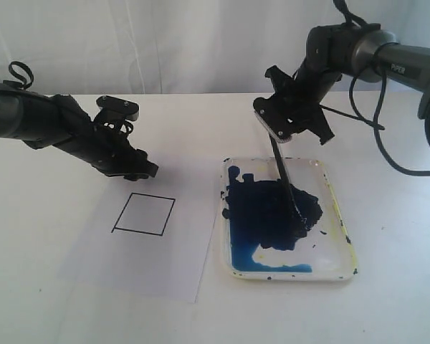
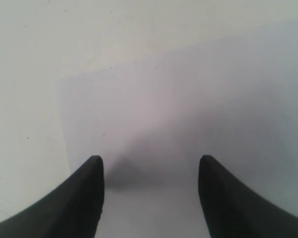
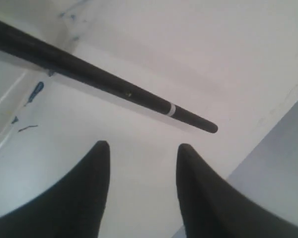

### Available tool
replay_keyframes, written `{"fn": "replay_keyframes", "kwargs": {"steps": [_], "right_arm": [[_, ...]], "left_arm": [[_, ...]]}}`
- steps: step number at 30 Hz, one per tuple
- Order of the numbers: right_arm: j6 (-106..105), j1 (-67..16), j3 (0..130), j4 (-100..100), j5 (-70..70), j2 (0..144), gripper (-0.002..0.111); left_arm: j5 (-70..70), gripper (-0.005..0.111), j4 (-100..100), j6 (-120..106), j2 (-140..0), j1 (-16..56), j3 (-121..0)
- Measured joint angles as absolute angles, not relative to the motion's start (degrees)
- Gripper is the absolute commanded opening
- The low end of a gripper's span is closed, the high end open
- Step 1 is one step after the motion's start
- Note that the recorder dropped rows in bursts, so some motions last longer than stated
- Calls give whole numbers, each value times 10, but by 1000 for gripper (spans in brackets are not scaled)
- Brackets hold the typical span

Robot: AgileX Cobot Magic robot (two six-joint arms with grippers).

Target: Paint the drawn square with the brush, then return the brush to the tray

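Brush just beyond right pincer

White rounded shallow tray, blotched dark blue with yellowish rim stains; thin black brush, white-banded; black-outlined square, blank, on white paper sheet.

The slanting brush obstructs space above the tray.

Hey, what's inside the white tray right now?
A big dark blue paint blotch and the black brush, its tip end lying in the paint. The bristles, and the tray under the blotch, are covered.
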State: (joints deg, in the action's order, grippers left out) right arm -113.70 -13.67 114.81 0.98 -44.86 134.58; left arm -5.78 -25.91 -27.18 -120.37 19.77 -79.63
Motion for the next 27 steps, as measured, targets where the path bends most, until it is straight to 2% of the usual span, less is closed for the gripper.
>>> {"fn": "replay_keyframes", "kwargs": {"steps": [18,27], "right_arm": [[-1212,-143,1148,12,-466,1356,41],[-1212,-143,1148,12,-507,1356,37]], "left_arm": [[-56,60,-259,-272,-1204,198,-796],[-52,60,-259,-272,-1204,198,-796]]}}
